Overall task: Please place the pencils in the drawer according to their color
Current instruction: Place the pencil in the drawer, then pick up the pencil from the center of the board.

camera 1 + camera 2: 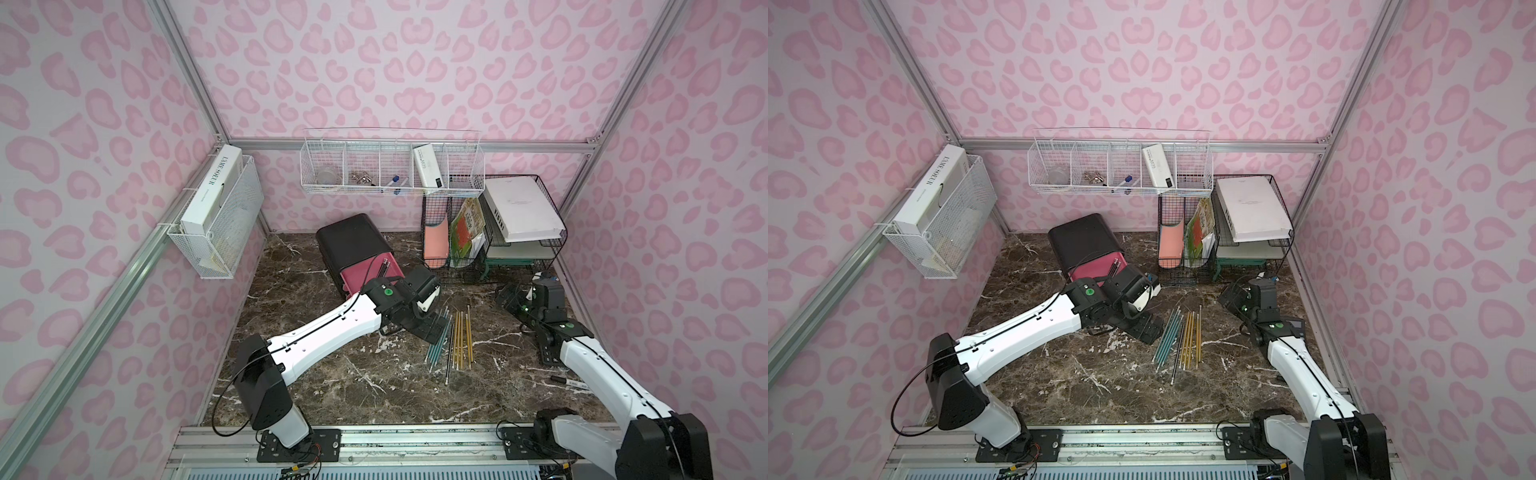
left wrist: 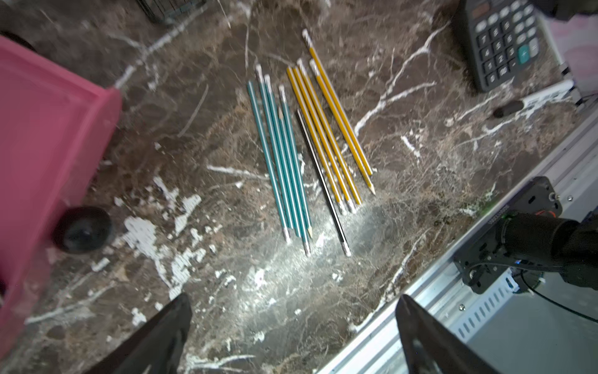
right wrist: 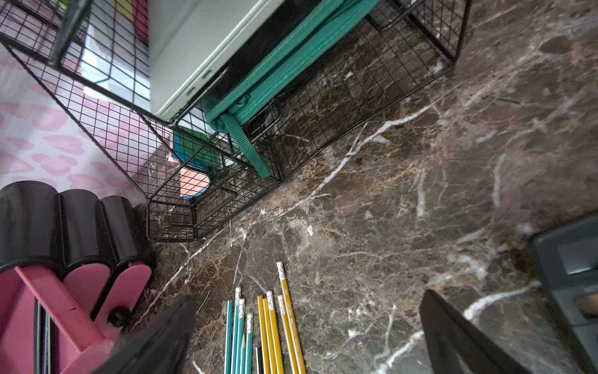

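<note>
Marble tabletop [image 1: 332, 374]: brown, white-veined; pencils [image 1: 458, 340] lying loose
Walls [image 1: 415, 62]: pink leopard print
Left gripper [image 2: 294, 301]: wide, empty
Right gripper [image 3: 309, 298]: wide, empty

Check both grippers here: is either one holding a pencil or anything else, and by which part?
Nothing is held. The left gripper and the right gripper are both open and empty; the pencils lie loose on the table.

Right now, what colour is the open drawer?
The drawer is pink, clearest in the left wrist view.
</note>
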{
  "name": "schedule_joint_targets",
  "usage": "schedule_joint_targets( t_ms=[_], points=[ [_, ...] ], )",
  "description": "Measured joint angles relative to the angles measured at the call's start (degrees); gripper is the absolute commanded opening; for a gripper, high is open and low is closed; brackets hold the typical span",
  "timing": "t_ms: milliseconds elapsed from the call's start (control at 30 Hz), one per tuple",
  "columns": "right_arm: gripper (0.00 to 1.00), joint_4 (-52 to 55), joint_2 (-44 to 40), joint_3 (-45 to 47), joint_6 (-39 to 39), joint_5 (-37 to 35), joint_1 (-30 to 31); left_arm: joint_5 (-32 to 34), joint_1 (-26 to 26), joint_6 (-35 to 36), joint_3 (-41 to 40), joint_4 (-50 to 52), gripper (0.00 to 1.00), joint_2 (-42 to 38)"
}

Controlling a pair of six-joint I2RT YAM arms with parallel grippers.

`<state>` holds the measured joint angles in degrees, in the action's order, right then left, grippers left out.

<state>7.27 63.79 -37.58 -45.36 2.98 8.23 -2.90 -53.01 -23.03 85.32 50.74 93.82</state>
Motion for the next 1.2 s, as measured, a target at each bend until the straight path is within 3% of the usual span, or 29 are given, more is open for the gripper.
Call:
schedule_joint_targets(
  t_ms=[267,467,733,1200],
  points=[
    [1.00,3.28,1.62,-3.30,1.92,4.28,-0.39,-1.60,-6.84,-9.73,-3.54,3.85,0.98,2.91],
    [1.00,6.12,1.51,-4.20,3.21,5.01,-1.46,-2.80,-10.43,-14.45,-0.74,3.98,0.98,9.57],
    [1.00,8.24,1.27,-5.05,4.63,5.40,-4.33,-3.91,-11.82,-14.34,7.37,4.57,0.96,18.80],
    [1.00,11.39,1.38,-6.60,5.14,6.19,-7.19,-4.81,-11.82,-9.84,8.68,5.55,0.74,26.40]
  ],
)
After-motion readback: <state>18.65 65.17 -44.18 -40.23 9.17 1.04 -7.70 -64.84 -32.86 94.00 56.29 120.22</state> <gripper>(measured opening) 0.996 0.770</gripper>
